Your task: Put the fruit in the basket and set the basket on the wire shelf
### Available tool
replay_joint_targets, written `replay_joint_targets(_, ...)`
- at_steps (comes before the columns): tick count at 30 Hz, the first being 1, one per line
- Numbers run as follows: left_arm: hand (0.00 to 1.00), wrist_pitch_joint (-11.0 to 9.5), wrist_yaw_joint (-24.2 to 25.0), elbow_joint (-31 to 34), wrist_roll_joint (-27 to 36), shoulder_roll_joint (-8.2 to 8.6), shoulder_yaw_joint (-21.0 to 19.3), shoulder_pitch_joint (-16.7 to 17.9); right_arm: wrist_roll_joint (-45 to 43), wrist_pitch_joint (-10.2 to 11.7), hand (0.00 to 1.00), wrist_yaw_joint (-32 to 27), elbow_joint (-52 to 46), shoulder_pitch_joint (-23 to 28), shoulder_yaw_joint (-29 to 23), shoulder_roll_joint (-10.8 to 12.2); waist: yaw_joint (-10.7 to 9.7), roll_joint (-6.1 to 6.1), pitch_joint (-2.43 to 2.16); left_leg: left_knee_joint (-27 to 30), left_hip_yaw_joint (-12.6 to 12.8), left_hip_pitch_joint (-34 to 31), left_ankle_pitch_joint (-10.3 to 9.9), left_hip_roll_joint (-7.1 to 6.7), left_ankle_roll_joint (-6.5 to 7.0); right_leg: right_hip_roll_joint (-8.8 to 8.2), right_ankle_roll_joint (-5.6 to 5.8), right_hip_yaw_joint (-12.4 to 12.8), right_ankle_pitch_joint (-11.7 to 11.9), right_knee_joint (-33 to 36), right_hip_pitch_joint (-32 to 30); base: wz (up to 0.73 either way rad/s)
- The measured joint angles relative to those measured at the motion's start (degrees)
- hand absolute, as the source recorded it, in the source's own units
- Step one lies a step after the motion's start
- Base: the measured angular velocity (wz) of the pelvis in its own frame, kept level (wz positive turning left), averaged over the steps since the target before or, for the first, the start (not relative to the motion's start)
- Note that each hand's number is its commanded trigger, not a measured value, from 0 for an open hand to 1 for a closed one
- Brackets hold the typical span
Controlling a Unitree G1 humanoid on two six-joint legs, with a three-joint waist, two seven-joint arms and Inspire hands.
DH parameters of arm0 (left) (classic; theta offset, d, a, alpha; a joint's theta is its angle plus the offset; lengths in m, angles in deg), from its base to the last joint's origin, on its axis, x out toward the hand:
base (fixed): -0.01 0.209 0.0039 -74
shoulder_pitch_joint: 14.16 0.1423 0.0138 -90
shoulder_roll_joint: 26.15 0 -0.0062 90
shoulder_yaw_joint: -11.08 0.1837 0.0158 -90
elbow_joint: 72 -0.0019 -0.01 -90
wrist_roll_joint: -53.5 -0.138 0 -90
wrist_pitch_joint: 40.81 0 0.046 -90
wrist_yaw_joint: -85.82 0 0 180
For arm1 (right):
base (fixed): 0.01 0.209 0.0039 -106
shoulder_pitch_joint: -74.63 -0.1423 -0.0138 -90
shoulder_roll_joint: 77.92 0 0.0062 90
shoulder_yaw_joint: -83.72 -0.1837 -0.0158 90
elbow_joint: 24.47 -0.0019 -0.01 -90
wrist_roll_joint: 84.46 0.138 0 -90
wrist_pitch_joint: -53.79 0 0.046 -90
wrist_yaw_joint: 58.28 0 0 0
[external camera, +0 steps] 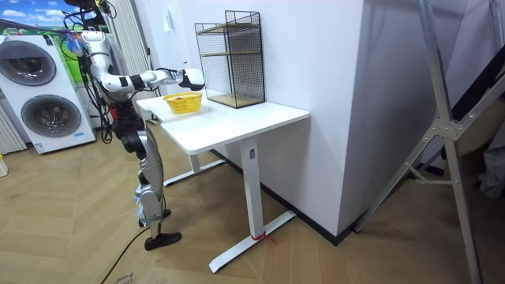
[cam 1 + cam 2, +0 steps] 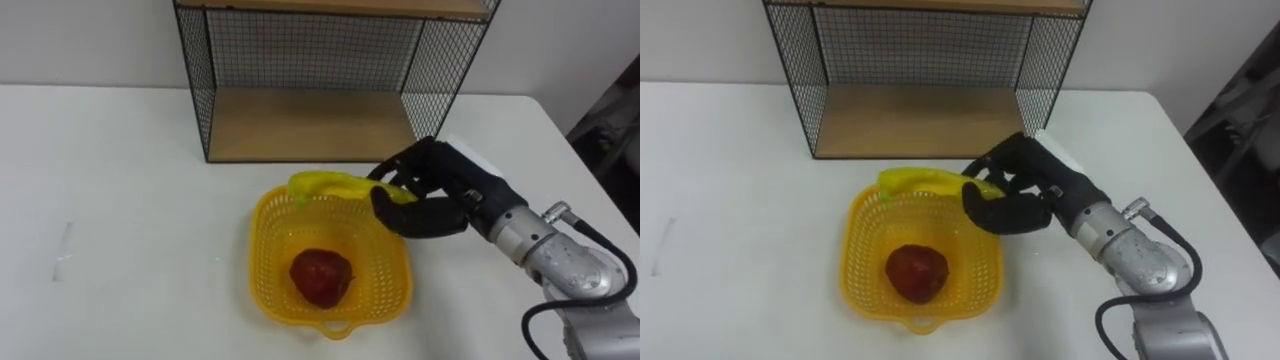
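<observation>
In the eye views, the black right hand [image 2: 425,195] had its fingers curled round a curved yellow banana [image 2: 330,184], holding it over the far rim of a yellow plastic mesh basket [image 2: 268,250] on the white table [image 2: 100,200]. A round red apple [image 2: 320,276] lay inside the basket. A black wire shelf [image 2: 310,125] with wooden boards stood just behind. In the room view, the robot stood at the table's end with one arm stretched out, and two white washing machines [image 1: 35,87] stood behind it.

red fruit [image 2: 320,277] in yellow basket [image 2: 266,243]
</observation>
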Motion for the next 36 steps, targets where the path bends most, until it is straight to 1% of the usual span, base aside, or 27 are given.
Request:
replay_joint_targets(3, 0.00, 0.0, 0.0, 0.1, 0.5, -0.09, 0.0, -0.6, -0.6, -0.5, 0.00, 1.2, 0.9, 0.0, 0.8, 0.0, 0.2, -0.57, 0.09, 0.1, 0.1, 0.0, 0.0, 0.00, 0.01, 0.01, 0.00, 0.1, 0.0, 0.0, -0.1, 0.00)
replay_joint_targets(6, 0.00, 0.0, -0.1, 0.2, 0.5, -0.12, 0.0, -0.8, -1.9, -0.5, 0.00, 2.1, 0.9, 0.1, 1.7, 0.0, 0.4, -0.80, -0.02, 0.0, 0.0, -0.1, 0.0, 0.00, 0.01, 0.02, 0.00, 0.1, 0.0, 0.0, -0.2, 0.00)
replay_joint_targets(11, 0.00, 0.0, -0.3, 0.9, 2.8, -0.40, 0.0, -0.8, -2.4, -0.5, 0.00, 2.1, 0.9, 0.4, 1.6, -0.1, 0.3, -0.66, 0.02, 0.0, 0.1, -0.1, 0.0, 0.03, 0.01, 0.03, 0.00, 0.1, 0.0, -0.1, -0.1, 0.00)
replay_joint_targets(16, 0.00, 0.1, -0.6, 1.2, 4.6, -0.42, 0.0, -0.8, -2.5, -0.5, 0.00, 1.9, 0.9, 0.7, 1.6, -0.1, 0.2, -0.18, 0.06, -0.1, 0.1, 0.0, 0.0, 0.03, 0.01, 0.03, 0.00, 0.1, 0.0, 0.0, 0.1, 0.00)
replay_joint_targets(22, 0.00, 0.1, -1.3, 1.2, 4.7, -0.40, 0.0, -0.6, -2.8, -0.5, 0.00, 1.9, 0.9, 0.7, 1.6, -0.1, 0.2, 0.58, -0.07, -0.1, 0.1, 0.0, 0.0, 0.03, 0.01, 0.04, -0.06, 0.1, 0.1, 0.0, 0.1, 0.00)
replay_joint_targets(29, 0.00, 0.1, -1.8, 1.2, 4.9, -0.41, 0.0, -0.5, -2.7, -0.5, 0.00, 0.9, 0.9, 1.5, 1.5, -0.1, 0.2, 0.53, -0.09, 0.0, 0.1, 0.2, 0.0, 0.02, 0.01, 0.01, -0.05, 0.0, 0.1, 0.0, 0.3, 0.00)
replay_joint_targets(31, 0.00, 0.0, -1.8, 1.2, 6.0, -0.41, 0.0, 0.4, -1.7, -0.5, 0.00, 0.4, 1.0, 1.9, 1.5, -0.1, 0.3, 0.54, -0.08, 0.0, 0.1, 0.5, 0.0, 0.02, 0.01, 0.03, -0.05, 0.1, 0.1, 0.0, 0.4, 0.00)
replay_joint_targets(36, 0.00, 0.1, -1.9, 1.2, 6.0, -0.33, -0.1, 0.7, 0.5, -0.5, 0.00, -1.1, 1.2, 2.8, 1.5, -0.1, 0.3, 0.59, -0.04, -0.1, 0.1, 0.5, 0.0, 0.03, 0.01, 0.07, -0.04, 0.2, 0.1, 0.0, 0.6, 0.00)
